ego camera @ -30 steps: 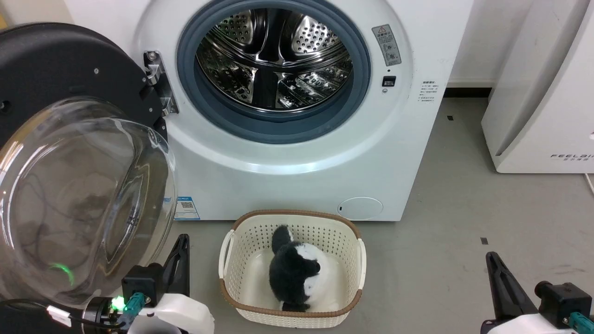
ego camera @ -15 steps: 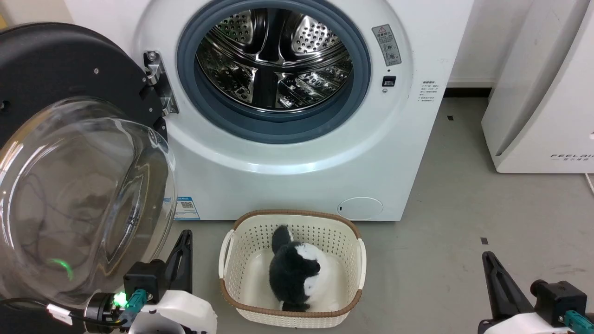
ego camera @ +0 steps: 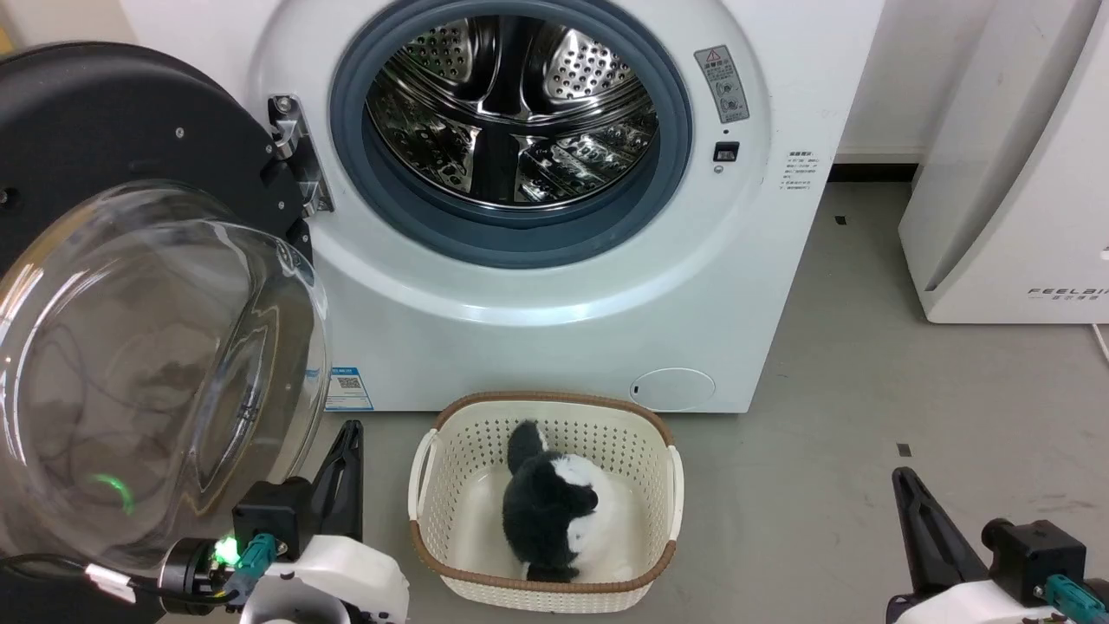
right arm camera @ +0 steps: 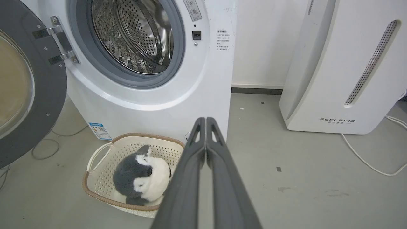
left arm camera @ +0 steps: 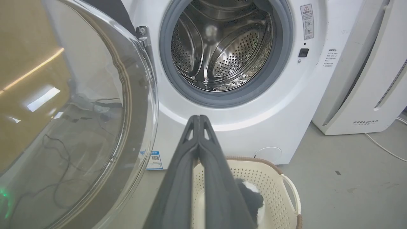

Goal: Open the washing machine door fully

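The door (ego camera: pixel 156 329) hangs off the hinge (ego camera: pixel 290 147) at the left edge of the washing machine (ego camera: pixel 537 329), swung well clear of the drum opening, its disc upright and its clear glass bowl bulging toward the space in front of the machine; the opening itself is fully uncovered, so the task looks all but done, with at most a last bit of swing left; the left gripper (ego camera: pixel 351 433) sits low in front of the machine's left corner, just beside the lower rim of the bowl, and its wrist view shows the door (left arm camera: pixel 73 111) lying to the left of the gripper (left arm camera: pixel 198 118), apart from it, with both fingers pressed together on nothing; any further opening would therefore be a sideways push to the left against the inner face, about the upright hinge line, and the left arm is plainly the nearer one; the right gripper (ego camera: pixel 901 475) is well apart, off the machine's right front corner, beyond the basket (ego camera: pixel 671 485) holding a plush toy (ego camera: pixel 554 511) in front of the machine; its fingers are likewise closed and empty (right arm camera: pixel 206 120).
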`<state>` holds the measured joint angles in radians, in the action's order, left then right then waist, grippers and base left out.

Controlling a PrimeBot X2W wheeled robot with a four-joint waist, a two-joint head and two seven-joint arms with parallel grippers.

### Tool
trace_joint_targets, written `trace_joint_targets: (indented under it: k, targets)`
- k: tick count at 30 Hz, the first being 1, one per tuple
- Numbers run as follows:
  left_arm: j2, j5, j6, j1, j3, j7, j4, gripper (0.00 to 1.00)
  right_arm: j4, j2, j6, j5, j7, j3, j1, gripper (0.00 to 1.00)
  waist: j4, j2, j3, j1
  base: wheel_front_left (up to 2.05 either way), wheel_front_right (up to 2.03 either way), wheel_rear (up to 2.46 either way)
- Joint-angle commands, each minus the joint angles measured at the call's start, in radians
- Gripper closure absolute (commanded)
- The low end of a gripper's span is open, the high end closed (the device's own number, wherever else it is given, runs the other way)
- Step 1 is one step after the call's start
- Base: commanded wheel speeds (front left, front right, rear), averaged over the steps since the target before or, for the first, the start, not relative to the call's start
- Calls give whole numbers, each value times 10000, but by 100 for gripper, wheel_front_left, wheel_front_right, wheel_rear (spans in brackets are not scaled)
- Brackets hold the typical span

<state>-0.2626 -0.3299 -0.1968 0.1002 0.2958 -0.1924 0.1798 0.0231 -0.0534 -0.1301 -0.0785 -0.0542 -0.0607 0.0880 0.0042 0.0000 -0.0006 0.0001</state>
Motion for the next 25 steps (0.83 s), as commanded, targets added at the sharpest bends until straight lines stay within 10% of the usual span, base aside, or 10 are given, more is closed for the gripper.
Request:
trace_joint_targets:
  k: [1,25]
  targets:
    - [92,167,102,-180,-135,72,-94,100,-57,9,-2,76,16,21,-166,100,-1,0,0,-1,0,0,0]
    - [605,958,573,-388,-848,539,-525,100,-101,15,-3,255,149,169,-346,100,-11,0,2,-1,0,0,0]
